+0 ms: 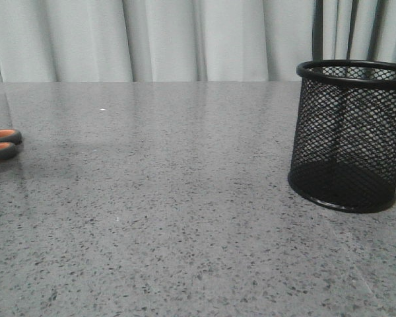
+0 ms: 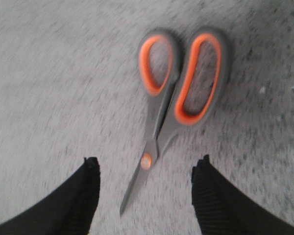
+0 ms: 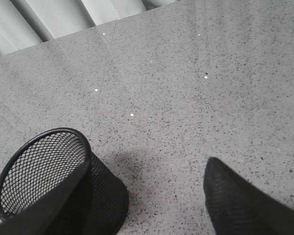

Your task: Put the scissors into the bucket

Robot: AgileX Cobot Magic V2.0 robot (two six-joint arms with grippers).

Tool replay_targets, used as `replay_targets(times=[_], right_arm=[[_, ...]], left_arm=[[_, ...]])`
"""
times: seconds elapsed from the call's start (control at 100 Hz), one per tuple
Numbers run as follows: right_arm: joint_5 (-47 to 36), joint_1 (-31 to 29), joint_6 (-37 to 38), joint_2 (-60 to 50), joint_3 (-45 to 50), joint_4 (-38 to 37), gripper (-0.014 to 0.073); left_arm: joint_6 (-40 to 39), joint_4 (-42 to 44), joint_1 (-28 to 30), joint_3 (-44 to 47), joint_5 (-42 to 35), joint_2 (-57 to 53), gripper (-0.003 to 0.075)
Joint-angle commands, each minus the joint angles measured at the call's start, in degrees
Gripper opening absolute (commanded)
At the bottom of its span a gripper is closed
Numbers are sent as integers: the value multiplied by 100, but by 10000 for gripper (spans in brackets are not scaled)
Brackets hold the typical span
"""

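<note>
At the far left edge of the worktop (image 1: pixel 185 231) the scissors (image 2: pixel 171 103) are lying flat and closed, well apart from the bucket (image 1: pixel 348 135) standing upright at the right; the left pincer (image 2: pixel 146 196) is hovering spread wide, its fingers either side of the blades; it should be descending squarely and closing near the pivot, keeping the blades from skidding; the right pincer (image 3: pixel 147 196) is waiting, spread, beside the bucket, gripping nothing.

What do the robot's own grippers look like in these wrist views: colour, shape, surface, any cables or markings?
Only fingers show. The left gripper has two black, tapered fingers with ribbed inner faces. The right gripper has matching black fingers with a fine textured surface. No cables, markings or arm links are visible.
</note>
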Motion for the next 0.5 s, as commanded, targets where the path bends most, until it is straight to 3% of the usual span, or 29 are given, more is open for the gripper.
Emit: replay_targets(times=[0.0,0.2,0.39,0.49], right_arm=[[-313,-1,-73,22,-211,-46,437],[-250,231,-73,-61,-211,-46,437],[-241,405,-73,-61,-211,-46,437],[-241,481,-73,-61,-211,-59,437]], left_arm=[[269,222,-115,-384,-61,364,398],[1337,-532,305,-999,481,1206,413],[4020,-1845,1060,-1333,1307,1582,412],[4134,-1867,1388,-1384,1370,1670,412]])
